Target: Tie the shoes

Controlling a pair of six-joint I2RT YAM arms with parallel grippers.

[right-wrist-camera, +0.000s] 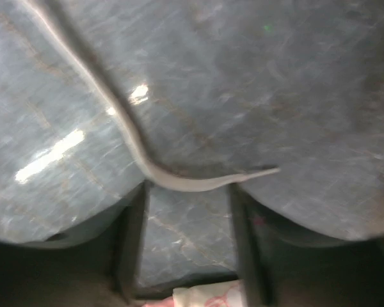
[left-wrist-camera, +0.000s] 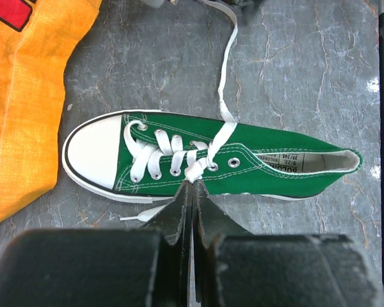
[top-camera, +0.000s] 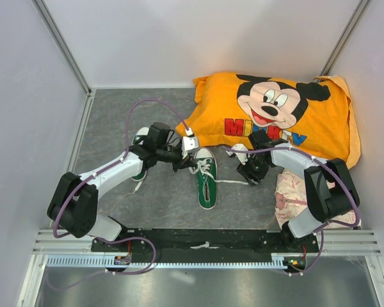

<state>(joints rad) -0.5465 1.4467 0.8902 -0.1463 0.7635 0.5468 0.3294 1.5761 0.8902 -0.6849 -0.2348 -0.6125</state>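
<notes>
One green sneaker [top-camera: 206, 182] lies on the grey table between the arms; in the left wrist view [left-wrist-camera: 243, 153] its white toe cap points left. My left gripper [left-wrist-camera: 193, 185] is shut on the white lace [left-wrist-camera: 196, 169] at the upper eyelets, beside the shoe [top-camera: 189, 165]. The lace's other strand runs away across the table [left-wrist-camera: 225, 77]. My right gripper [right-wrist-camera: 189, 195] is open just above the table, right of the shoe [top-camera: 248, 175]; a lace end [right-wrist-camera: 179, 182] lies across its fingertips, unheld. The second green sneaker [top-camera: 139, 136] is mostly hidden under my left arm.
The orange Mickey Mouse cloth [top-camera: 275, 115] covers the back right and reaches the left wrist view [left-wrist-camera: 19, 96]. A pink-and-white cloth [top-camera: 291, 195] lies under my right arm. White walls enclose the table on three sides.
</notes>
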